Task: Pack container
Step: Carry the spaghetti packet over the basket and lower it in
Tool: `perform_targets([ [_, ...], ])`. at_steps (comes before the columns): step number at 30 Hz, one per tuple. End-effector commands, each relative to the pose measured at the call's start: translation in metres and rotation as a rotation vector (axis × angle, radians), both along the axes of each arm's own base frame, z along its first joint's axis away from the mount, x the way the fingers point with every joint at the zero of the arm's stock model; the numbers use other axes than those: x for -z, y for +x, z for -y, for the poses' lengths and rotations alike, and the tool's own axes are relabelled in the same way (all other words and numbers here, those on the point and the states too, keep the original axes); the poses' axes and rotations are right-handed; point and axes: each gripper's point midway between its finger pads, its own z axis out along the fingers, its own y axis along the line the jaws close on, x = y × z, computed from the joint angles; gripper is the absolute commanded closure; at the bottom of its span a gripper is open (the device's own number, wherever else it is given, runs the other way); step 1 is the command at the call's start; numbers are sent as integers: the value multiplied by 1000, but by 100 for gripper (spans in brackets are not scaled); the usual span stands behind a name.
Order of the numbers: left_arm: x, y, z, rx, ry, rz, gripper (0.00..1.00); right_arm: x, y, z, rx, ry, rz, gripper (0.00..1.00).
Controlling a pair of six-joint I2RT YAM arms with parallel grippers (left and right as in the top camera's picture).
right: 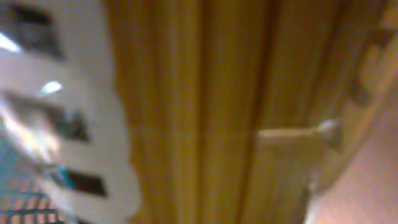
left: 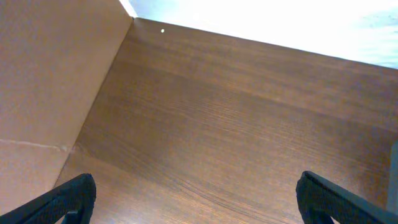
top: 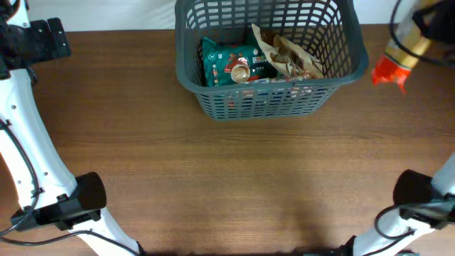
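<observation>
Right gripper point(top: 421, 34) hangs highest in the overhead view, to the right of the basket point(top: 263, 103) and apart from it. It is clenched on a long yellow packet point(top: 409, 51) whose red end slants down toward the basket's right rim. I see two risks. The packet is long, so if it goes in at this slant the red end may catch on the rim or in the slots, and the basket, which looks light, could be pushed along the table point(top: 227, 178). It also seems to be held near one end, so it may slip or swing in the grip.

The basket stands at the far middle of the table. It is dark grey plastic with slotted walls, rounded corners and a thick rim. Inside it lie a green packet point(top: 231, 64) and, right of it, a tan packet point(top: 288, 57). Little floor is free, so the long packet may rest on top of them and stick out. The left gripper point(top: 50, 39) is left of the basket, well apart.

From the left wrist, its fingers point(left: 74, 196) are spread wide with nothing between them, above bare table. Only the basket's edge is in this view, at the right.

From the right wrist, the yellow packet fills the picture, very close and blurred, with a white label point(right: 74, 124) at its left. The fingers do not show here, and I cannot tell where the basket is.
</observation>
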Motion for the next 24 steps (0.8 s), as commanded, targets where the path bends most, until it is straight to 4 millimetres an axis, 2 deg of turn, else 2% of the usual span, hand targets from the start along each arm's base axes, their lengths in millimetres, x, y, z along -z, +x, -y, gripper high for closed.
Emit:
perform_targets([
  [1,3,0,-2,-16,-8,-4,1,-48,-14,-67,-204,-62,164,80],
  [3,3,0,-2,-16,-8,-4,1,-49,-16,-102,-325,-126,198,79],
  [6,3,0,-2,-16,-8,-4,1,-42,-15,-143,-443,-235,220,79],
  [10,3,0,-2,-16,-8,-4,1,-26,-2,-176,-524,-473,246,79],
  [13,3,0,-2,-16,-8,-4,1,-11,10,-202,-611,-588,266,79],
  [17,3,0,-2,-16,-8,-4,1,25,31,-223,-785,-756,275,79],
  [23,3,0,-2,-16,-8,-4,1,95,66,-231,-964,-885,214,66],
  [24,3,0,-2,-16,-8,-4,1,104,69,-235,-989,-886,207,61],
])
